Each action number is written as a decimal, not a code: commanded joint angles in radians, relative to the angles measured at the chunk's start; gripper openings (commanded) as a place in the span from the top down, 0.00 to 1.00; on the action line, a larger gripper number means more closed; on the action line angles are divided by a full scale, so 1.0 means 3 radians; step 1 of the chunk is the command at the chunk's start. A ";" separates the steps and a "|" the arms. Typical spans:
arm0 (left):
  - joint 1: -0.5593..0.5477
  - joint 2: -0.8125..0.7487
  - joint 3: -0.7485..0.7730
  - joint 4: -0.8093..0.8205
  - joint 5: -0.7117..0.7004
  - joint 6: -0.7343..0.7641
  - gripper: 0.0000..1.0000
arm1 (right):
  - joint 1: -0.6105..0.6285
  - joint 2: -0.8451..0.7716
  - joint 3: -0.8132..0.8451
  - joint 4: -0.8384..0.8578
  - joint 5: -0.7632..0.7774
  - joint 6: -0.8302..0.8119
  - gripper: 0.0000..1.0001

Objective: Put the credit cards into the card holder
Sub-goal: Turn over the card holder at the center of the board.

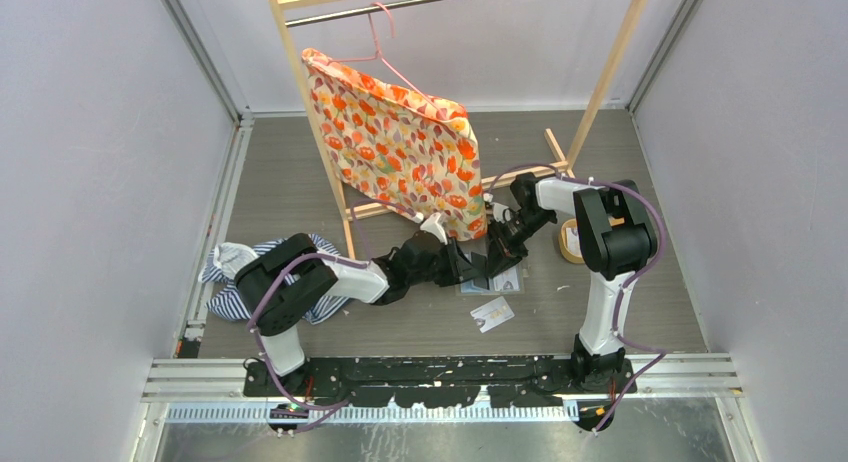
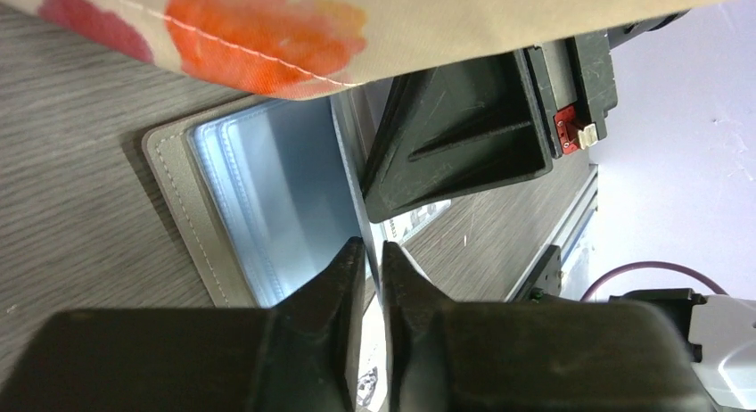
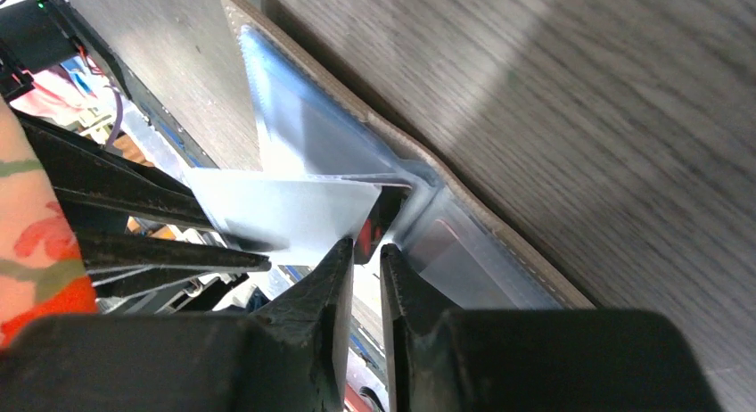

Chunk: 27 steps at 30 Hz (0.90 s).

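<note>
L gripper (image 2: 373, 251): jaws nearly together, pinching thin upright sleeve leaf (image 3: 285, 207), seen edge-on in L wrist view.
R gripper (image 3: 365, 250): slim gap betw. jaws, tips at raised leaf's lower corner; gripping or not, cannot tell.
Open card holder (image 2: 169, 189) lies flat on table (image 1: 280, 192), centre, beneath both grippers. Taupe cover, pale stitching, clear bluish sleeves inside.
White credit card (image 1: 492, 313) on table near holder, not touching. Small printed marks, too small to read.
Floral garment (image 1: 400, 142) blocks top of L wrist view. Arms hide most of holder in top view.
</note>
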 commanded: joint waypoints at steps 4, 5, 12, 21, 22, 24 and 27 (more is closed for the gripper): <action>-0.0021 -0.0072 0.0196 -0.0236 -0.0066 0.0016 0.91 | -0.0032 -0.0324 0.0125 -0.0082 -0.0103 -0.0207 0.73; -0.0023 -0.0080 0.0206 -0.0242 -0.0067 0.0028 0.90 | -0.0045 -0.0364 0.0118 -0.0073 -0.0068 -0.0204 0.73; -0.0033 -0.0022 0.0367 -0.0199 0.0097 0.0081 0.69 | -0.0191 -0.0445 0.0075 0.0010 0.0102 -0.0124 0.73; -0.0108 0.0114 0.0558 -0.0150 0.0193 0.0105 0.59 | -0.0319 -0.0463 0.0052 0.0012 0.0046 -0.0093 0.72; -0.0110 0.0141 0.0574 -0.0144 0.0204 0.0099 0.59 | -0.0317 -0.0444 0.0050 0.0010 0.0047 -0.0091 0.72; -0.0115 0.0207 0.0609 -0.0138 0.0230 0.0080 0.58 | -0.0324 -0.0400 0.0058 0.0011 0.0087 -0.0068 0.73; -0.0126 0.0291 0.0667 -0.0112 0.0259 0.0062 0.58 | -0.0383 -0.0406 0.0065 0.0032 0.0142 -0.0021 0.74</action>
